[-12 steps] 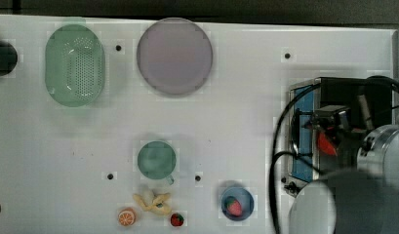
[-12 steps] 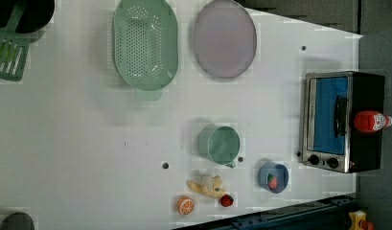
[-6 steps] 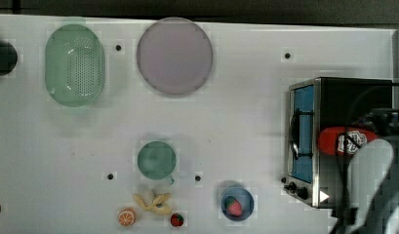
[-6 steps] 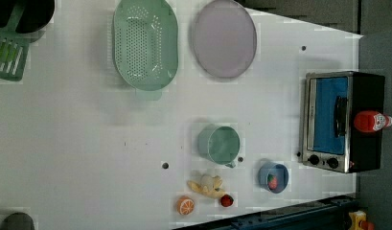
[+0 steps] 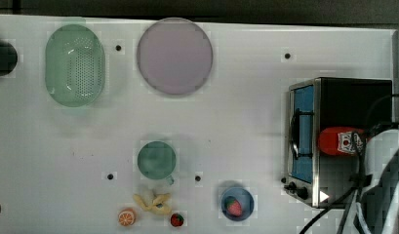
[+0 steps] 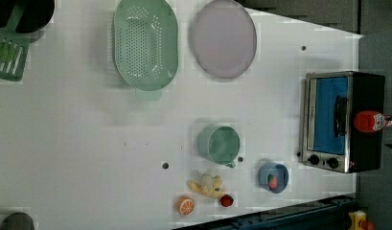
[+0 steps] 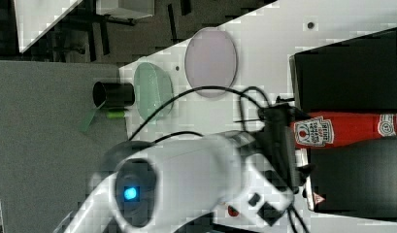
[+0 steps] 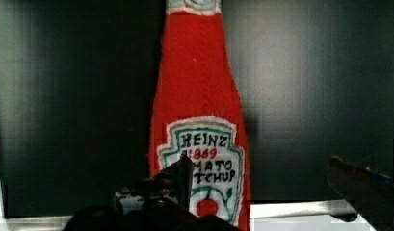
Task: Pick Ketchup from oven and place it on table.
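Note:
The ketchup (image 5: 339, 141), a red bottle with a white label, lies on its side on the black top of the oven (image 5: 355, 100), whose blue glass door is closed. In the left view the ketchup (image 6: 370, 120) rests on the oven (image 6: 330, 120) at the left view's right edge. In the right view the white arm (image 7: 196, 170) reaches the label end of the ketchup (image 7: 351, 129). In the wrist view my gripper (image 8: 271, 185) is open. One finger (image 8: 181, 175) overlaps the label of the ketchup (image 8: 197, 91); the other stands well to the side. The white table (image 5: 236, 107) spreads out beside the oven.
A grey-lilac plate (image 5: 174, 56) and a green colander (image 5: 75, 63) sit at the top view's upper edge. A teal mug (image 5: 156, 161), a blue bowl (image 5: 237, 204) with a strawberry, and small toy fruit (image 5: 127, 217) lie near the top view's lower edge. Cables (image 5: 355, 195) trail beside the oven.
In the top view the arm has come down toward the ketchup at the top view's right edge, uncovering most of the oven. The ketchup has stayed in place and the gripper stays open.

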You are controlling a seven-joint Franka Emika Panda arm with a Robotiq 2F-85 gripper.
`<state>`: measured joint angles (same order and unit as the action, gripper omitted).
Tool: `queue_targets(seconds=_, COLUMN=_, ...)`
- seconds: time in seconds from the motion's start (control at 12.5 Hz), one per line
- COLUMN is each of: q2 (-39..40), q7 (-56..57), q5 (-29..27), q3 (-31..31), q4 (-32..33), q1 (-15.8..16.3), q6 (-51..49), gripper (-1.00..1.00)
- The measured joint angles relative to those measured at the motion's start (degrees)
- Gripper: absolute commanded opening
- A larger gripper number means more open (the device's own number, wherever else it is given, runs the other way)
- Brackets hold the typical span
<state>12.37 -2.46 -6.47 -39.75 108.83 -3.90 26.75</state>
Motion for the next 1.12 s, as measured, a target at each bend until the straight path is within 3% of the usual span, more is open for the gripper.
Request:
queue_targets(seconds=0.24, q2=2.14, q7=0.01, q5=-5.56, q3=2.55, q4=-2.24, q1=0.79, q6=5.23, gripper=1.00)
queue_targets(seconds=0.48, q2=7.43, q7=0.01, q5=-6.44, q3=0.34, q4=-4.08, q1=-0.02, q6=5.34, gripper=1.00)
queue_targets(seconds=0.56, q2=8.23, q7=-0.02, q5=-6.47, q3=0.36, q4=-3.13, q1=-0.21, q6=5.37, gripper=0.49)
queue_targets(seconds=0.64, q2=8.64, q7=-0.03, q5=-6.47, q3=0.62, q4=-2.13, q1=-0.43, q6=5.32, gripper=0.26)
queue_targets(seconds=1.04, q2=7.96, q7=-0.16, q5=-4.30, q3=0.84, q4=-1.68, q1=-0.11, q6=4.90, gripper=0.21)
queue_targets(seconds=1.12, q2=7.61, q7=-0.12, q5=-3.40, q3=1.12, q4=-3.92, q1=-0.13, q6=1.15, gripper=0.21)
